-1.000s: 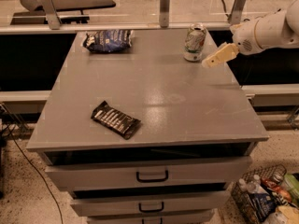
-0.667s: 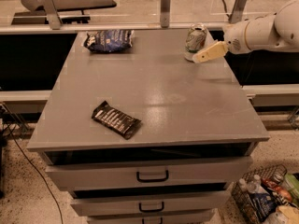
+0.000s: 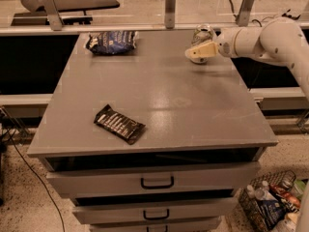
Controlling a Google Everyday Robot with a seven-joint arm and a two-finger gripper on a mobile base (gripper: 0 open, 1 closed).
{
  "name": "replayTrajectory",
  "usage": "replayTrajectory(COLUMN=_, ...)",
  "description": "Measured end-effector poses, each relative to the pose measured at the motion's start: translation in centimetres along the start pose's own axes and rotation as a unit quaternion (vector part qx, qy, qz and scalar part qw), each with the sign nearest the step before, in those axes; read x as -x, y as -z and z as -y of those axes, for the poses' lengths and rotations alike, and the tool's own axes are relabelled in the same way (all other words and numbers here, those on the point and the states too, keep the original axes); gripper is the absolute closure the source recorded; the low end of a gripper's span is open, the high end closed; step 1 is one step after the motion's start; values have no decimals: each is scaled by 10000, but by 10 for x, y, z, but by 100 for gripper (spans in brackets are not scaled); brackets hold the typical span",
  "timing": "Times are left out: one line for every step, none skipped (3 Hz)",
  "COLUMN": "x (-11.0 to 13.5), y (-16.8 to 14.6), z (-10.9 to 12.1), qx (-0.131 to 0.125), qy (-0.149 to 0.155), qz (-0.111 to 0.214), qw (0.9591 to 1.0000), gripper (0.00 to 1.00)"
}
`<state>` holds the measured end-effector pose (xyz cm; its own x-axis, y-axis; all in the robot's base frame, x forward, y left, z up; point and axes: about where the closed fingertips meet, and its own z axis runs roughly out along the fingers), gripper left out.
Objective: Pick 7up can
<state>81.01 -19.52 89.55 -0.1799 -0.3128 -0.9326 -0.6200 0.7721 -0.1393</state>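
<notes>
In the camera view my gripper (image 3: pixel 199 50) is at the far right of the grey cabinet top (image 3: pixel 193 105), reaching in from the right on my white arm (image 3: pixel 263 36). Its cream-coloured tip lies across the lower front of the 7up can (image 3: pixel 203 33). The far side of the can is hidden from me, so I cannot tell whether my gripper is clamped on the can or only set around it. The can is near the back right corner of the top, and its shiny silver rim shows above my gripper. I cannot tell if it stands quite upright.

Under the top is a stack of drawers. The top drawer (image 3: pixel 96 182) has a black handle, and the gap above its front is too dark to see into. The second drawer (image 3: pixel 96 211) below it has a handle of the same kind. On the floor at the lower right stands a wire basket (image 3: pixel 247 208) holding plastic bottles and some coloured packets, crowded together.

A dark blue snack bag (image 3: pixel 112 42) lies at the back left of the top, well apart from the can. It has pale print that I cannot read. A flat black wrapper bar (image 3: pixel 119 124) lies near the front left, set at an angle, and its light markings are also unreadable. My gripper covers the can's label.
</notes>
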Motion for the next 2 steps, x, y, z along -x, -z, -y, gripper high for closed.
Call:
replayTrajectory(x=-3, y=-18, z=6, qx=-233, qy=-145, qz=274, qw=9992, gripper=18)
replayTrajectory(x=-10, y=-22, z=12, qx=-429, qy=-249, qz=470, qw=9977, gripper=43)
